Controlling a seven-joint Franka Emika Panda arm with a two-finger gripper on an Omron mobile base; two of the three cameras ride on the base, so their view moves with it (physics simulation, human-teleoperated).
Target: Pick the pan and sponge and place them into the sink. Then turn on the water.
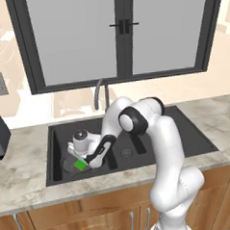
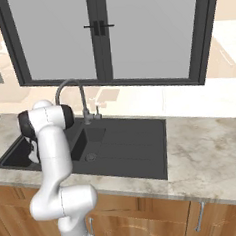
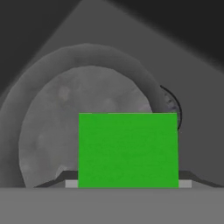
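Basically no readable text; gripper point(image 1: 84, 165) clamped partway open on sponge point(image 3: 128, 150) above pan point(image 3: 57, 127) in sink point(image 1: 185, 132); right base view shows faucet point(image 2: 73, 91) whole.

My arm point(image 1: 162, 152) rises from the lower right and bends down into the large basin of the black sink point(image 1: 58, 135). My gripper point(image 1: 83, 162) hangs low there with the green sponge point(image 1: 81, 165) at its tips, over the dark pan point(image 1: 68, 164) lying on the basin floor. The grey faucet point(image 1: 98, 91) curves up behind the sink below the window point(image 1: 117, 35). Marbled counter point(image 1: 21, 166) surrounds the sink, above wooden cabinets point(image 1: 75, 223).
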